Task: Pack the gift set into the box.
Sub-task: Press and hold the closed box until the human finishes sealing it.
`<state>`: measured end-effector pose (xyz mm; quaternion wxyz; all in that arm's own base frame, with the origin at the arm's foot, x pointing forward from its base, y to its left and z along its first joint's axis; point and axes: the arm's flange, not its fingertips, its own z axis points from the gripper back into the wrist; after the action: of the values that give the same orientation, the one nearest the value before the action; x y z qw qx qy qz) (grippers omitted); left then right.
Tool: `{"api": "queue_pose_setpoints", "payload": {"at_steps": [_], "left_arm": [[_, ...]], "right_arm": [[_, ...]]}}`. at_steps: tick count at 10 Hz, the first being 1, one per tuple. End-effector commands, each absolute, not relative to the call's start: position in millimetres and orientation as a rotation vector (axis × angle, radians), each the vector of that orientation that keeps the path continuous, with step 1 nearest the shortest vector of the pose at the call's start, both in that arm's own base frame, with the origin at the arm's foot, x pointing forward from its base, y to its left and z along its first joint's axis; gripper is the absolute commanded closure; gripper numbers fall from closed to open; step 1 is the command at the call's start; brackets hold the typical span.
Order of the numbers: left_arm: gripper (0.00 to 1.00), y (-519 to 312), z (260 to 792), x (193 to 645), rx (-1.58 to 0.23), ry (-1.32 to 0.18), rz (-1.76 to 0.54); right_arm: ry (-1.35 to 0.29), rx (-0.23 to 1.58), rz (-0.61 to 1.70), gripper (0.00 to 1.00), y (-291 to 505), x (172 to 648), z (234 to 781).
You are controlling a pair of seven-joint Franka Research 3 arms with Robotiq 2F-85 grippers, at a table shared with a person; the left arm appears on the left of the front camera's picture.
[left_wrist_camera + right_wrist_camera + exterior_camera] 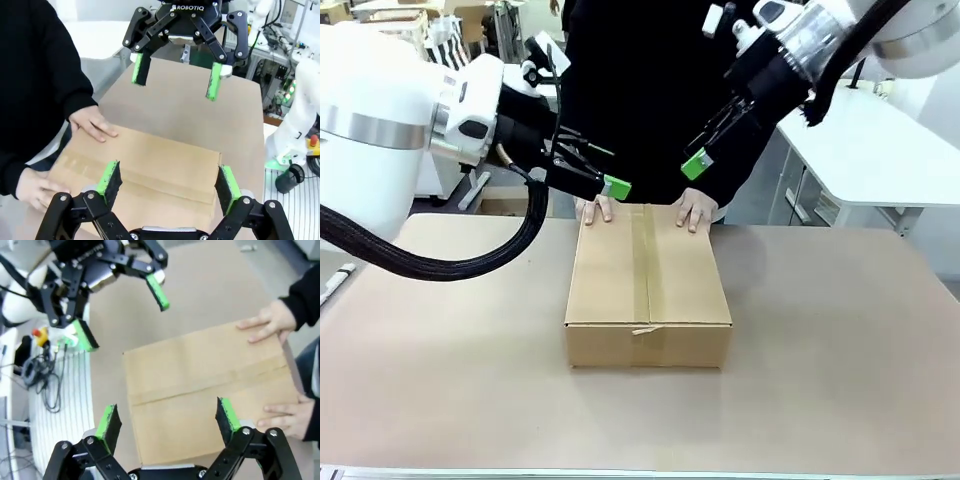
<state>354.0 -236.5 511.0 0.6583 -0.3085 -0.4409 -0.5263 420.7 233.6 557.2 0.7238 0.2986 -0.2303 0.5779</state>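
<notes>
We see the box (648, 285) lying flat near the middle of the bench (840, 340), its long side running away from us toward the person (640, 90) at the far side. It is a plain brown corrugated carton, rectangular and low. Its top flaps are folded shut and meet in a seam along the length of the lid. A strip of tape (645, 250) runs over that seam and turns down onto the near face, where a small end curls loose. We can make out no print or label on the sides that show.

The person, in black sleeves, rests both palms on the far edge of the lid. One hand (595, 208) is at the far left corner and the other hand (696, 212) at the far right corner, with fingers laid flat on the cardboard.

The left pincer (169, 182) hangs in the air above the far left corner of the box, fingers spread wide and holding nothing, its green pads clear of the cardboard. The right pincer (168, 424) hangs a little higher above the far right corner, also spread wide and empty. The two face each other across the carton, apart from each other and from the person's hands.
</notes>
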Motion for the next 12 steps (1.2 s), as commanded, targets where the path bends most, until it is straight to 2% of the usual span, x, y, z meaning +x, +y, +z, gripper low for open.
{"api": "queue_pose_setpoints", "payload": {"at_steps": [1,2,3,4,5,6,8,9,10,11,12], "left_arm": [[0.0,-201.9,481.1,345.6,-0.998,-0.926,-1.324],[0.0,-184.6,454.1,351.6,-1.177,-0.927,-1.311],[0.0,-173.7,428.1,359.7,-1.282,-0.897,-1.285],[0.0,-170.3,405.3,369.1,-1.327,-0.918,-1.288],[0.0,-176.4,382.6,377.9,-1.274,-1.021,-1.319],[0.0,-186.2,360.8,386.9,-1.13,-1.059,-1.316],[0.0,-211.2,331.0,395.8,-0.819,-1.163,-1.204],[0.0,-211.1,347.6,401.6,-0.559,-1.175,-0.986],[0.0,-180.2,330.3,391.1,-1.016,-1.08,-1.271],[0.0,-180.2,330.3,391.1,-1.016,-1.08,-1.271],[0.0,-192.1,330.3,399.8,-0.852,-1.116,-1.189]], "right_arm": [[-0.822,0.778,1.417,0.0,205.7,425.1,512.3],[-1.018,0.939,1.434,0.0,193.8,423.7,475.5],[-1.117,0.917,1.377,0.0,187.2,422.3,437.9],[-1.227,0.8,1.327,0.0,182.6,420.4,405.7],[-1.283,0.739,1.266,0.0,180.9,416.0,374.9],[-1.232,0.73,1.233,0.0,183.9,415.5,347.7],[-0.993,1.004,1.212,0.0,189.3,414.5,316.8],[-1.176,0.779,1.195,0.0,170.5,404.3,358.3],[-1.176,0.779,1.195,0.0,170.5,404.3,358.3],[-1.098,0.895,1.186,0.0,180.1,399.3,311.0],[-1.036,0.947,1.24,0.0,190.3,404.4,320.2]]}}
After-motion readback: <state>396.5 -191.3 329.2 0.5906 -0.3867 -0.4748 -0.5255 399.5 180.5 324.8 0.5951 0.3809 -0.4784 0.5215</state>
